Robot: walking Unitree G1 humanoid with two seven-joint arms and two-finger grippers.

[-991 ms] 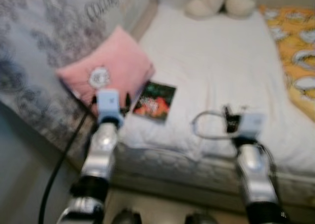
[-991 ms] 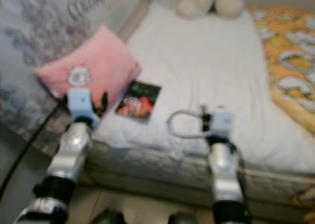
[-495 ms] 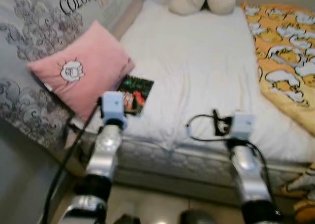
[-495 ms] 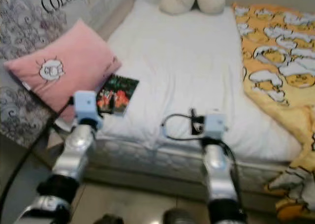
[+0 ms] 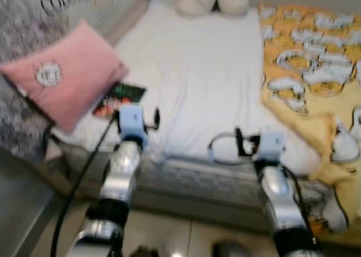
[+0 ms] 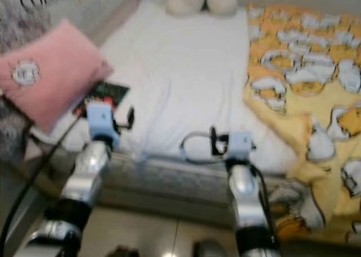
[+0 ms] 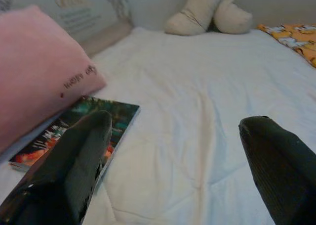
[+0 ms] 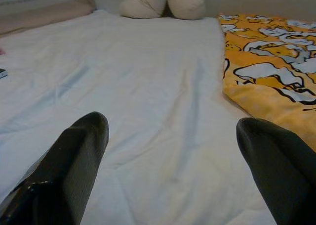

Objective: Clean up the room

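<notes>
Evidently both hands, left hand [image 7: 173,151] and right hand [image 8: 170,156], hover spread and empty at the bed's [image 5: 197,82] near edge, moving right, away from the book [image 7: 79,128] and toward the yellow blanket.

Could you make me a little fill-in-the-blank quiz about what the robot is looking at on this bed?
1. The book lies on the white sheet, partly tucked under the ____ pillow.
2. Along the robot's right side of the bed lies a blanket whose main colour is ____.
3. At the far end of the bed sits a ____-coloured plush toy.
4. The left claw and the right claw both have their fingers ____.

Missing words: pink; yellow; cream; open
</notes>
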